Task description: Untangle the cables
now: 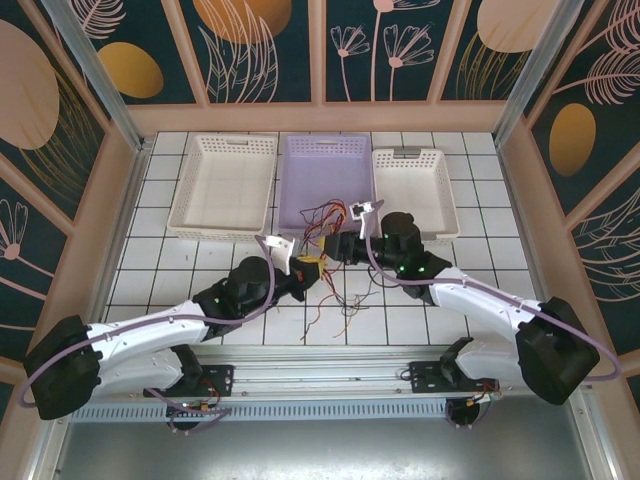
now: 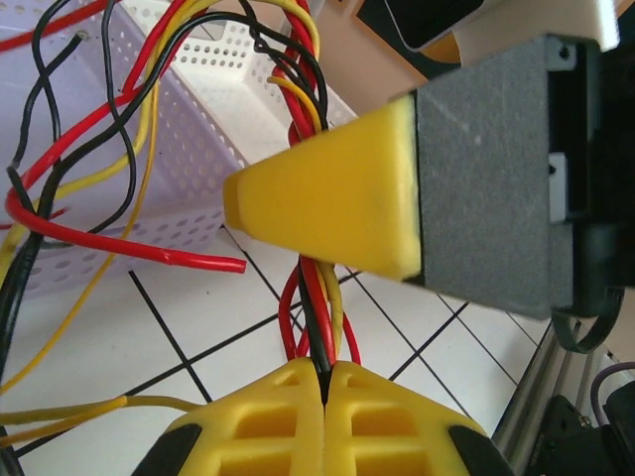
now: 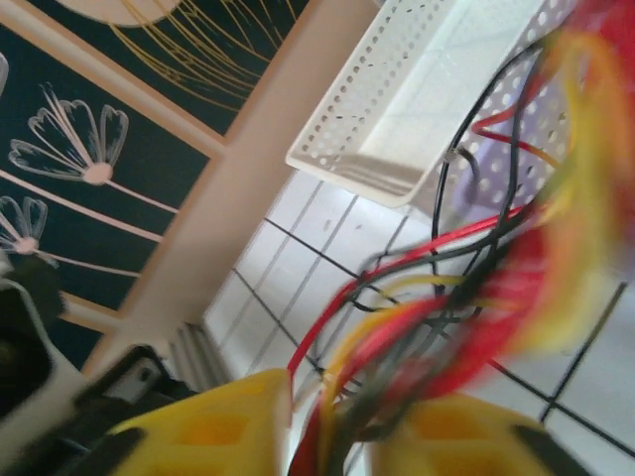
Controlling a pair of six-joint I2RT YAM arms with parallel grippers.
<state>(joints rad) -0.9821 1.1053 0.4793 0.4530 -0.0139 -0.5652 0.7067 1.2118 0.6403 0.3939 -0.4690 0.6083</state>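
1. The tiled table [image 1: 200, 270] carries three baskets across the upper middle of the top view. The cables [image 1: 322, 213] lie at the lilac basket's [image 1: 325, 165] lower edge, near frame centre.
2. The left gripper [image 2: 325, 382], bottom centre of its wrist view, is clamped tight on the twisted bundle.
3. The right gripper [image 3: 332, 436] straddles the same bundle. Through the blur we cannot tell whether it pinches.
4. We judge the wires light, limp and slick, best taken singly near a free end.

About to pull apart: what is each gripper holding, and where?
Left gripper pinches the cables at their twisted bundle. Right gripper straddles the same bundle; grip cannot be told.
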